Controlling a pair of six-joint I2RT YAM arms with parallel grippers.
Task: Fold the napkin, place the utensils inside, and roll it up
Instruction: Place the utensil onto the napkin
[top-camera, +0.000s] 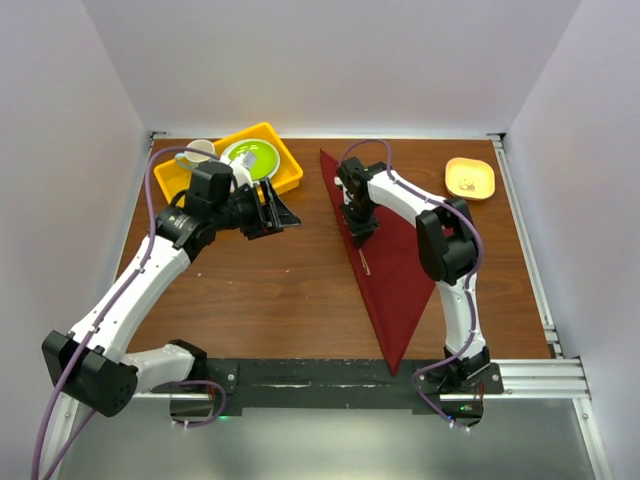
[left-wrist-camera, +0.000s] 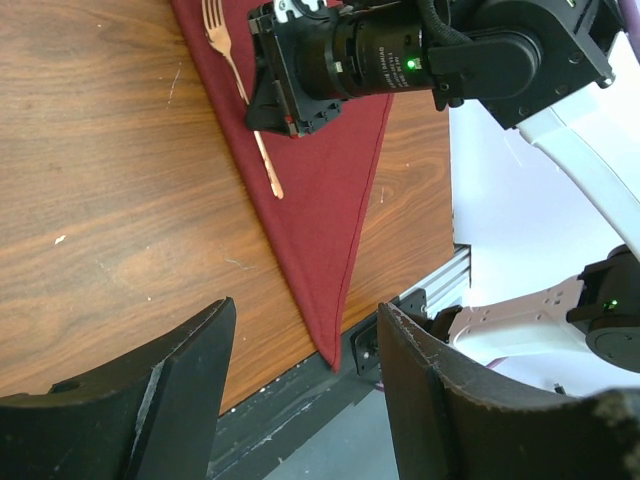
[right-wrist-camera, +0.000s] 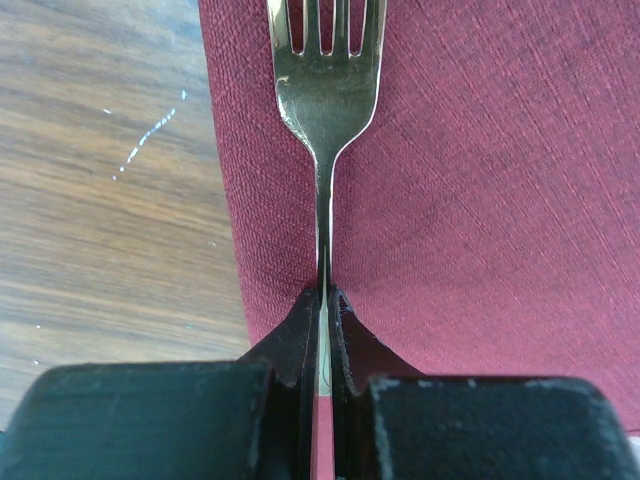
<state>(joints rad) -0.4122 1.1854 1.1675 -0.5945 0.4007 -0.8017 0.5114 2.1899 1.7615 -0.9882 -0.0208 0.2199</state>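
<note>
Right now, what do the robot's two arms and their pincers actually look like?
The left arm and right arm have smooth white links between chunky black joints. A purplish cable runs along each. The left gripper and right gripper each have two matte black, wedge-shaped fingers. A small green light glows on the right wrist.

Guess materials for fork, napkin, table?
By look: fork is metal, polished rose-gold, with bright reflections; napkin is woven cloth, matte maroon, weave visible; table is wood or wood-look laminate, with grain lines and light scuffs, cannot tell which.
</note>
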